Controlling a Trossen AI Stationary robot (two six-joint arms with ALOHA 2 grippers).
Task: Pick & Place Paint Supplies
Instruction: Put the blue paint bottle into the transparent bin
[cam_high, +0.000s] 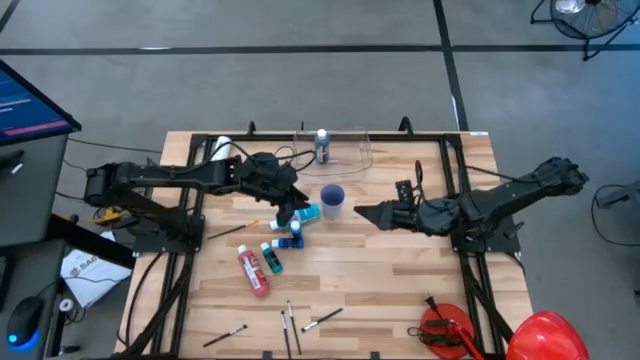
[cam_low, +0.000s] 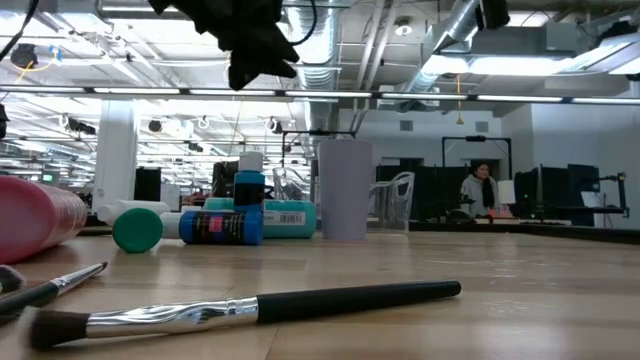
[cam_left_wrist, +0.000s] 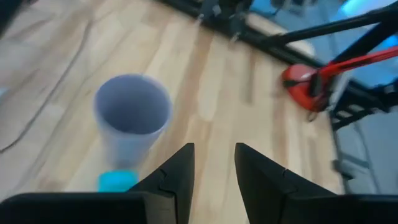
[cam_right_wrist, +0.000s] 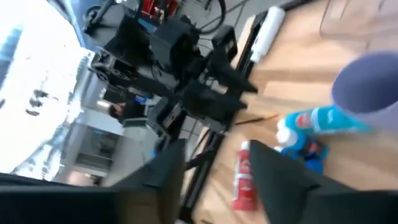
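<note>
Near the middle of the table (cam_high: 400, 290) lie the paint supplies: a red tube (cam_high: 252, 271) with white cap, a teal bottle (cam_high: 271, 257), a light blue bottle (cam_high: 304, 213) and a dark blue one (cam_high: 289, 241) beside the purple cup (cam_high: 332, 199). Thin brushes (cam_high: 292, 322) lie near the front edge. Above the bottles, the left gripper (cam_left_wrist: 213, 163) has fingers slightly apart, grasping nothing. Just right of the cup, the right gripper (cam_high: 362, 212) is empty, fingers apart.

Two black jointed arms (cables trailing); dark wedge-shaped fingers (cam_left_wrist: 180, 180).
</note>
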